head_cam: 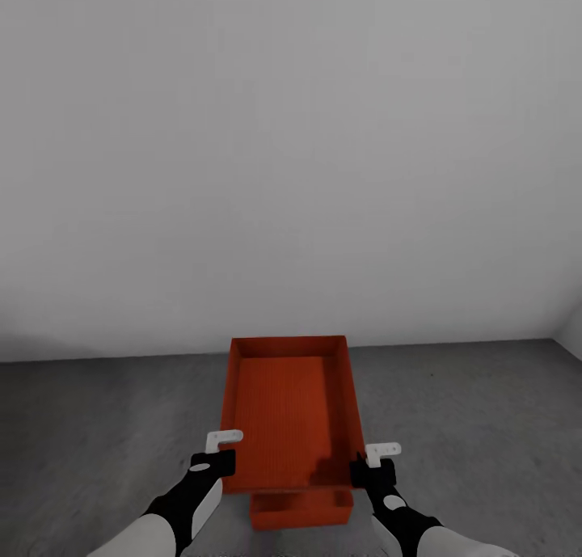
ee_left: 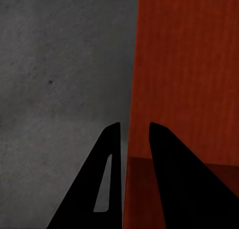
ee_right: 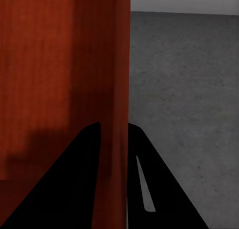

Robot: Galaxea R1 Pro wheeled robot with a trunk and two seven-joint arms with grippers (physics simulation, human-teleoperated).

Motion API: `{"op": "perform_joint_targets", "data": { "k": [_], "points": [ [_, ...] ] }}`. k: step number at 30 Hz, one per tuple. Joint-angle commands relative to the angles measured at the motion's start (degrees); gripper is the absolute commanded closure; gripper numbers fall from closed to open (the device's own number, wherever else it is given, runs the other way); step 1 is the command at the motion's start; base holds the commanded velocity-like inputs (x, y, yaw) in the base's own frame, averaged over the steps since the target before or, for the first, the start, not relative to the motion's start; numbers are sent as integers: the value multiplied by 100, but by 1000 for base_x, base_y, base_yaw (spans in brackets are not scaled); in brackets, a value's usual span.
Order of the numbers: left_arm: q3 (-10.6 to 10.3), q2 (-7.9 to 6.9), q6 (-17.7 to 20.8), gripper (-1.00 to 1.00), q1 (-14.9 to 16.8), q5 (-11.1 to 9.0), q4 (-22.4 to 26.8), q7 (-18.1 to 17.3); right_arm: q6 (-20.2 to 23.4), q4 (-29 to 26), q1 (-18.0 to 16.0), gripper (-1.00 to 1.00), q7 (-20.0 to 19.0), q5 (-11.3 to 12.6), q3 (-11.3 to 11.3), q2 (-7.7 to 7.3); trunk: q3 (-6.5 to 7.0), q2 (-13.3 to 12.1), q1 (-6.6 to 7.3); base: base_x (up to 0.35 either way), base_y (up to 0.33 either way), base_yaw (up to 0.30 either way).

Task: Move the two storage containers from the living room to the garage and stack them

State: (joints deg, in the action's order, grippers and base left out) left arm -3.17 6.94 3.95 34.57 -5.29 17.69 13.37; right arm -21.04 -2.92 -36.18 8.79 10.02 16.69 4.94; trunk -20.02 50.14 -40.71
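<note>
Both tools pinching thin walls of top box (head_cam: 287, 411): left tool (head_cam: 217, 457) at 9 o'clock, right tool (head_cam: 373, 466) at 3. Bottom box (head_cam: 301, 510) on floor (head_cam: 97, 428), at 6 o'clock. Might land crooked, slide off if dropped early.

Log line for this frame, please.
garage | both grippers, left and right, shut on upper bin walls | lower bin on floor beneath | stacking

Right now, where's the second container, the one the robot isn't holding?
In the head view the lower storage container sits on the grey concrete floor, low and centred between both arms, mostly hidden beneath the upper storage container.
</note>
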Motion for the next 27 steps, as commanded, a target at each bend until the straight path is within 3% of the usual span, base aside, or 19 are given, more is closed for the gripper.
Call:
{"op": "perform_joint_targets", "data": {
  "k": [1, 27],
  "points": [
    [63, -4, 35, 100, 6, 2, 29, 60, -49, 19, -3, 100, 91, 197, -140, -2, -16, 6, 0, 0, 0, 0],
    [54, -4, 35, 100, 6, 2, 29, 60, -49, 19, -3, 100, 91, 195, -140, -2, -253, 6, 0, 104, 0, 0]
  ]
}}
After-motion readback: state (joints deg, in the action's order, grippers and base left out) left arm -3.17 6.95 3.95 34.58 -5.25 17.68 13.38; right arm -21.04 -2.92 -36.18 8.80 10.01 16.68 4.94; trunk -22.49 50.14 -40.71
